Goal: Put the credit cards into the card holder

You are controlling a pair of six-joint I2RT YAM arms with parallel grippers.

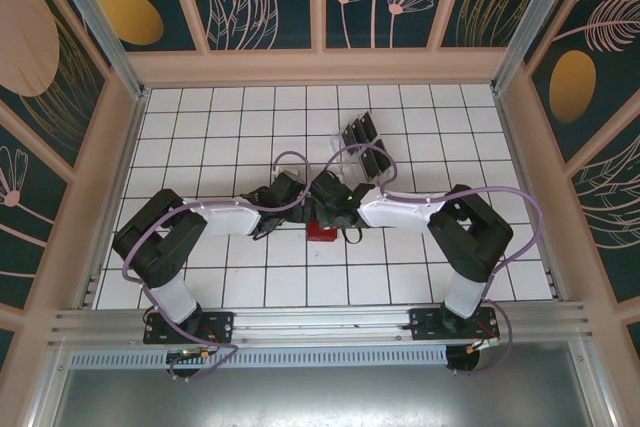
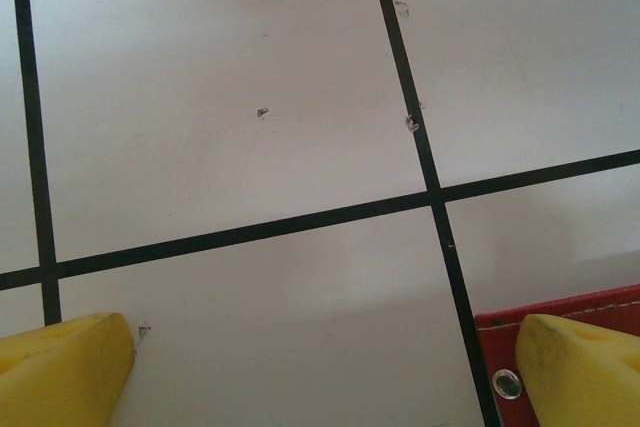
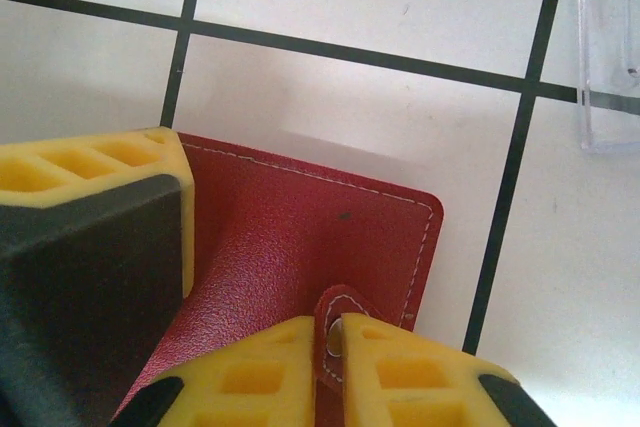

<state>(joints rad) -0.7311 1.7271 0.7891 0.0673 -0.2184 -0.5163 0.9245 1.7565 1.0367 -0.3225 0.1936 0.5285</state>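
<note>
The card holder (image 1: 322,231), a red stitched wallet, lies flat on the white tiles between both arms. In the right wrist view my right gripper (image 3: 335,372) is shut on the upright snap tab of the card holder (image 3: 320,227). My left gripper (image 2: 320,387) stands open low over the table. Its right finger (image 2: 585,367) rests over a corner of the card holder (image 2: 560,312), and its left one is on bare tile. From above, my left gripper (image 1: 298,197) and right gripper (image 1: 335,212) almost touch. The black credit cards (image 1: 364,145) stand in a clear rack behind them.
A corner of the clear plastic rack (image 3: 610,47) lies on the tiles just to the far right of the wallet. The table (image 1: 250,277) is ringed by beige walls. A yellow and black finger (image 3: 90,247) of the other arm sits on the wallet's left side.
</note>
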